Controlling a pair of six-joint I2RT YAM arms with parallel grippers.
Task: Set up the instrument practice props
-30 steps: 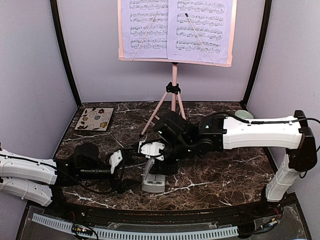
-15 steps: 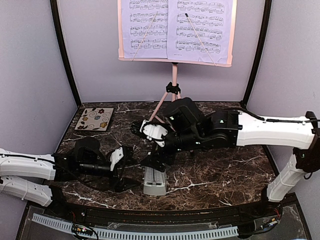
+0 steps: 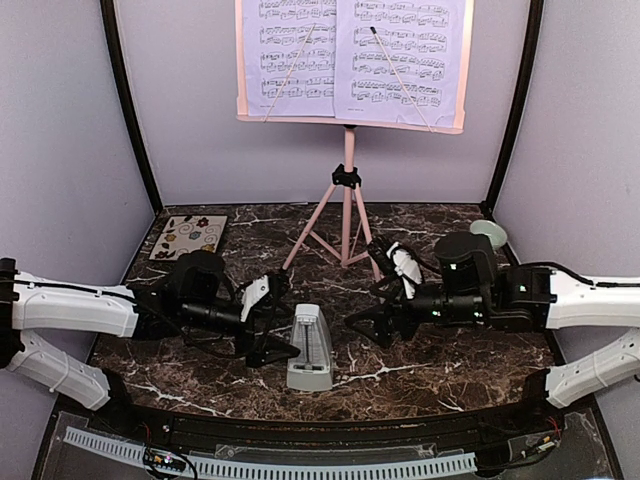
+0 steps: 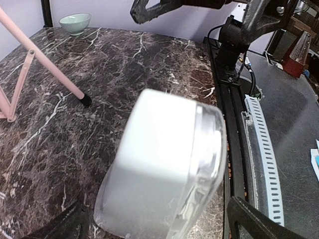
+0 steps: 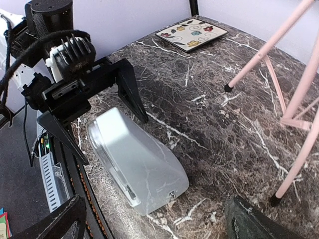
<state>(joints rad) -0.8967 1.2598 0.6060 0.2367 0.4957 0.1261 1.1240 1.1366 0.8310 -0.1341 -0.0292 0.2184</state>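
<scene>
The white metronome (image 3: 311, 350) stands on the dark marble table (image 3: 450, 360), near its front edge, with the narrow end up in the overhead view. The left gripper (image 3: 280, 325) is just to the left of the metronome. Its fingers are spread wide, one on each side of the metronome's body. The left wrist view shows a gap between each finger and the metronome, so nothing is being pinched.

The right gripper (image 3: 378, 305) is to the right of the metronome and apart from it. Its fingers are also spread wide and hold nothing. Its wrist camera looks across at the metronome and the left gripper straddling it.

Behind the metronome, the pink music stand (image 3: 348, 190) is up on its tripod legs. Two sheet-music pages (image 3: 295, 60) rest side by side on its desk. A floral tile (image 3: 189, 238) lies flat behind and to the left of the metronome. A small pale green bowl (image 3: 488, 232) sits behind and to the right of the metronome, in the table's corner.
</scene>
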